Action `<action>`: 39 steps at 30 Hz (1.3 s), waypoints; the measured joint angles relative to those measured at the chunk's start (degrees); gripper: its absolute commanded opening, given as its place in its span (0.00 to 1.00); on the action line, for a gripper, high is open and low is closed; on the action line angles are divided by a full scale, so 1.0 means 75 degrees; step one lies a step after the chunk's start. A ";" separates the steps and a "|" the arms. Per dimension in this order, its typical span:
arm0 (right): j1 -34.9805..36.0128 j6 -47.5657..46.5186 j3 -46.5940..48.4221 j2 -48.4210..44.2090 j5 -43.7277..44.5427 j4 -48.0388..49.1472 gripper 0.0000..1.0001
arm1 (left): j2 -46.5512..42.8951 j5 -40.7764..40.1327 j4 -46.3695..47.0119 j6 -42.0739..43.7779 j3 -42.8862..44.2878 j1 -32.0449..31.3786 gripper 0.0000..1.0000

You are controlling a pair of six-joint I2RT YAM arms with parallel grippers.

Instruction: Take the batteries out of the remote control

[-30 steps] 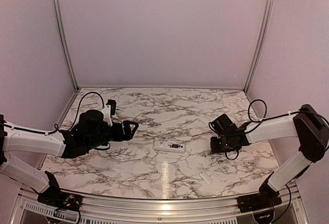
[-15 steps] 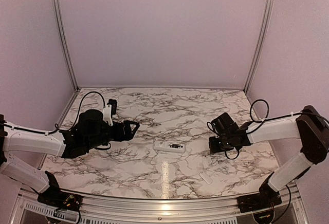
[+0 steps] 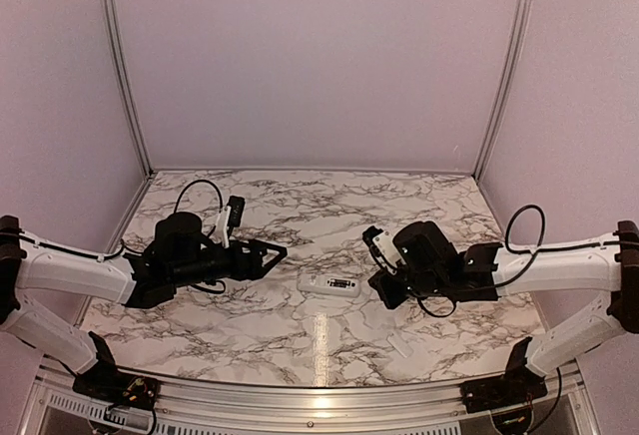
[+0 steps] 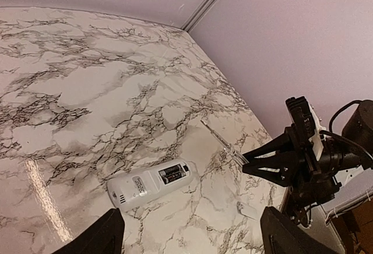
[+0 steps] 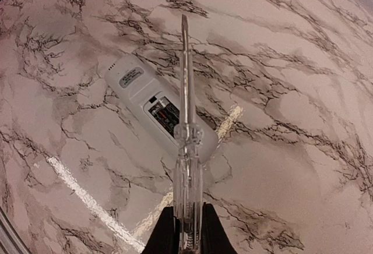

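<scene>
The white remote control [image 3: 329, 283] lies flat mid-table, its dark recess facing up. In the left wrist view the remote [image 4: 140, 187] shows two dark batteries [image 4: 173, 174] in the recess. They also show in the right wrist view [image 5: 165, 114], inside the remote [image 5: 131, 85]. My right gripper [image 5: 185, 239] is shut on a thin stick with a clear handle [image 5: 186, 143]. The stick's tip reaches out above the remote. In the top view this gripper [image 3: 385, 290] is just right of the remote. My left gripper [image 3: 272, 252] is open and empty, up-left of the remote, with its fingers [image 4: 96, 239] spread wide.
A small white flat cover piece [image 3: 399, 345] lies near the front edge, right of the remote; it also shows in the left wrist view [image 4: 247, 210]. Purple walls and metal rails close in the marble table [image 3: 319, 206] at the back and sides.
My right arm has swung left and turned, bringing the stick from the right side to just beside the remote. My left gripper has moved a little right towards the remote.
</scene>
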 measured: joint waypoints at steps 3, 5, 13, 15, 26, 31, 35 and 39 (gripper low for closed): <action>0.0530 -0.0344 0.0035 -0.0070 0.0105 0.0143 0.00 | 0.0058 0.0472 0.0242 -0.0140 0.0000 0.0000 0.80; 0.0915 -0.0536 0.0079 -0.0073 0.0213 0.0195 0.00 | 0.0119 0.0813 0.0460 -0.0251 0.0000 0.0000 0.78; 0.2025 -0.1072 0.0522 0.0006 0.0819 0.0358 0.00 | 0.0466 0.1792 0.1011 -0.0612 0.0003 -0.0006 0.68; 0.2092 -0.1142 0.0650 0.0087 0.0982 0.0402 0.00 | 0.0554 0.1935 0.1046 -0.0659 0.0003 -0.0006 0.66; 0.2398 -0.1239 0.0962 0.0662 0.1722 0.0437 0.00 | 0.0775 0.2398 0.1285 -0.0962 0.0029 -0.0012 0.61; 0.2503 -0.1323 0.1017 0.0737 0.1932 0.0437 0.00 | 0.0956 0.2527 0.1300 -0.1137 0.0035 -0.0012 0.58; 0.2582 -0.1378 0.1102 0.0833 0.2124 0.0469 0.00 | 0.0997 0.2562 0.1303 -0.1256 0.0061 -0.0012 0.55; 0.2801 -0.1492 0.1174 0.1023 0.2346 0.0495 0.00 | 0.0997 0.2614 0.1317 -0.1343 0.0070 -0.0012 0.52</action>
